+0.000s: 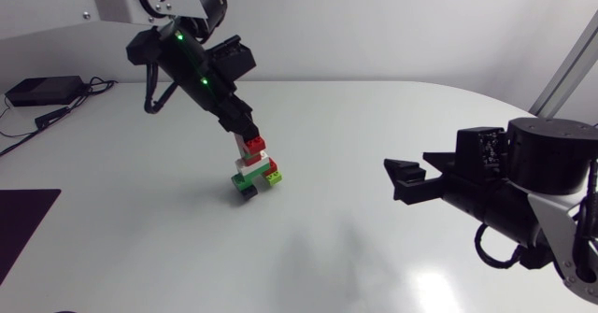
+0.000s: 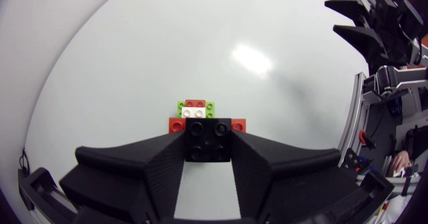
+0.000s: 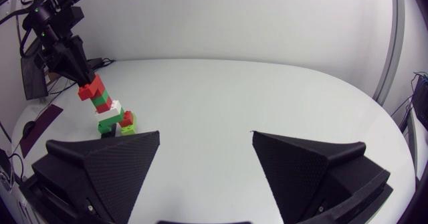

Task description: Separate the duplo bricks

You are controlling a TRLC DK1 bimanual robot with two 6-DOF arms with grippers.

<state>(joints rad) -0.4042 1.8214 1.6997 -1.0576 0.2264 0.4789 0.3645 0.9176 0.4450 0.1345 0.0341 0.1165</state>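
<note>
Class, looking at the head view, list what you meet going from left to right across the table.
Black box → left arm → brick stack → right gripper

Left arm (image 1: 187,61) is slanting down from the left side toward mid-table, with the left gripper (image 1: 245,134) pointing down and pinching a black brick (image 2: 207,140) from both sides. Right arm (image 1: 523,187) is sitting low at the right, its right gripper (image 1: 404,179) facing inward with fingers (image 3: 100,164) spread wide.
</note>
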